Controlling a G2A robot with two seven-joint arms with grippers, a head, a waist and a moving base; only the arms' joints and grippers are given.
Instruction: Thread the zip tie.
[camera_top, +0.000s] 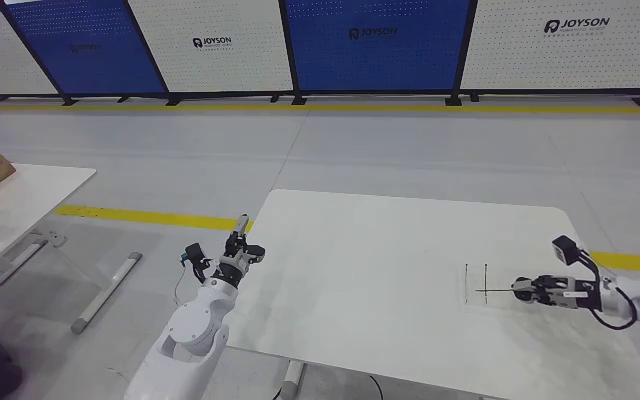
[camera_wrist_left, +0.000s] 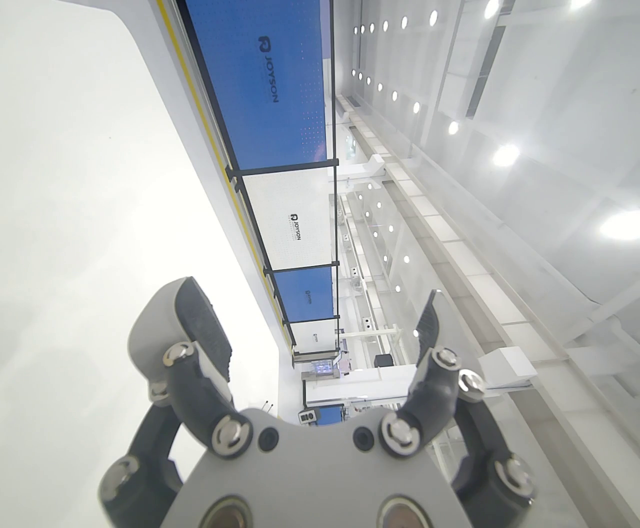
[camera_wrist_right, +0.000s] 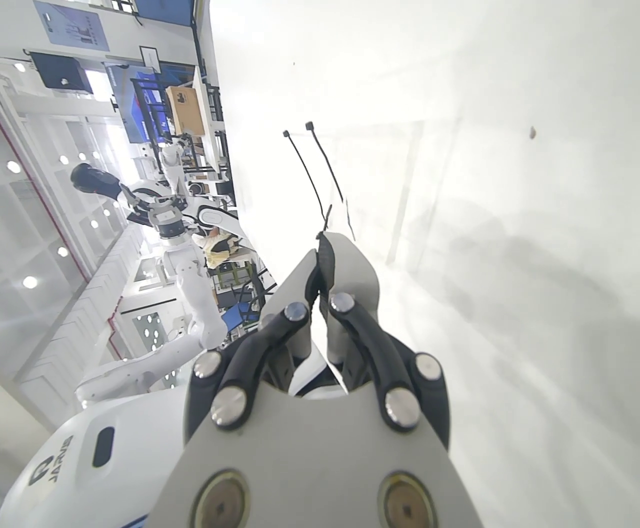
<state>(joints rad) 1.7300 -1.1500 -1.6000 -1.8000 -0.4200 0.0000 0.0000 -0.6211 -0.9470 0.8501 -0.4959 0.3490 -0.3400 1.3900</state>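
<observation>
White table (camera_top: 400, 250), two zip ties (camera_top: 466, 283) lying, third tie (camera_top: 497, 291) pinched in right tool (camera_wrist_right: 322, 245), left tool (camera_wrist_left: 320, 310) wide.

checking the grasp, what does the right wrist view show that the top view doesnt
Right wrist view: the right hand shut on the end of a zip tie, and the heads on two loose zip ties. Top view: that zip tie's length, crossing the nearer loose one. Both: the loose ties side by side on the table, and the left hand raised at its opposite edge.
</observation>
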